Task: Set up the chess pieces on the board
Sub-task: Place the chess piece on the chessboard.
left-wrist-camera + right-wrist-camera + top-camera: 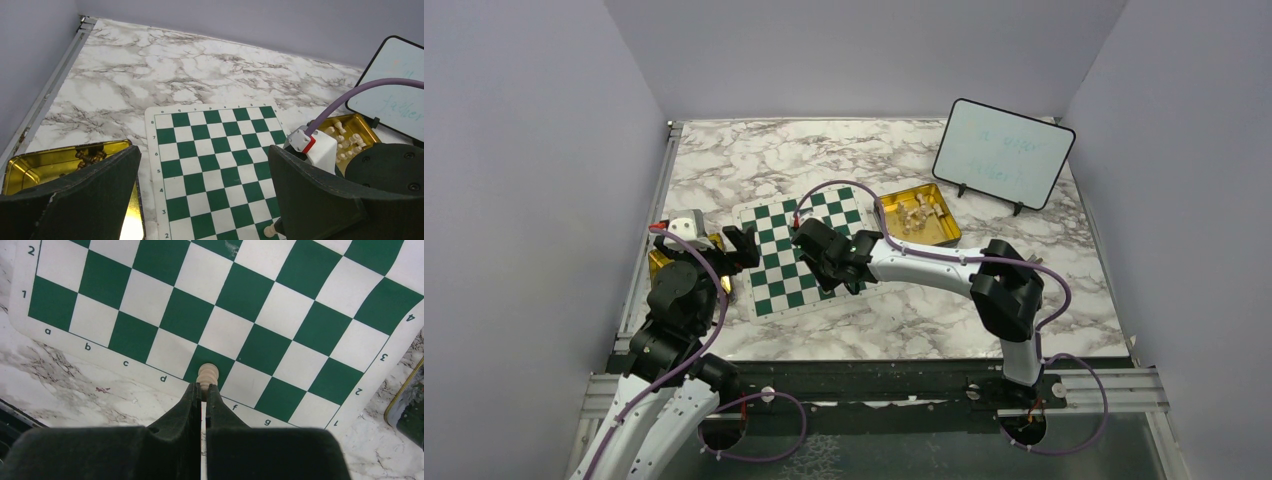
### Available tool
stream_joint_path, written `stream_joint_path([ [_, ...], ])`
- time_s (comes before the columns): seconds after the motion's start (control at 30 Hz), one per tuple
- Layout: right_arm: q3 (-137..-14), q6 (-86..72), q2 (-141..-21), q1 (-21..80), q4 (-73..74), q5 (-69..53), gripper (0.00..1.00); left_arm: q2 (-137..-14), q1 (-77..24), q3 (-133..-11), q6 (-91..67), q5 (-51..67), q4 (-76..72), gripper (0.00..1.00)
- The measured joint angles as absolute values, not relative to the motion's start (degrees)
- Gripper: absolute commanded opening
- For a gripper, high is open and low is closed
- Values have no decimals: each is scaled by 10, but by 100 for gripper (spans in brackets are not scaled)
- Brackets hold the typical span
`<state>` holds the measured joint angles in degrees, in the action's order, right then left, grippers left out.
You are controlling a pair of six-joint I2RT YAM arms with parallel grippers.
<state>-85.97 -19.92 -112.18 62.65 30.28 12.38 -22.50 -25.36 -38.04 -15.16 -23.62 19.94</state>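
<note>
The green-and-white board [809, 225] lies in the middle of the marble table, its squares bare wherever they show. My right gripper [201, 389] is shut on a cream chess piece [207, 374]. It holds the piece upright over the dark square in row 1 between letters d and f, at the board's near edge. The left wrist view shows that piece [270, 230] low by the board [215, 165]. From above, the right gripper [830, 282] hides it. My left gripper [727, 245] hangs open and empty over the board's left border, with its fingers [75, 200] far apart.
A gold tin [936, 232] right of the board holds several cream pieces [350, 142]. A second gold tin [30, 167] left of the board holds dark pieces [90, 156]. A framed whiteboard [1004, 155] stands at the back right. Grey walls enclose the table.
</note>
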Motion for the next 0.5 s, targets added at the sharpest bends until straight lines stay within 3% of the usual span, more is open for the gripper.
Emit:
stream_joint_path([
  [0.2,-860,-199,-1122,627,303,124,3,-225,-254,-380,-152,-236,199,99],
  [0.5,-860,-201,-1122,627,304,124,20,-225,-254,-380,-152,-236,199,99],
])
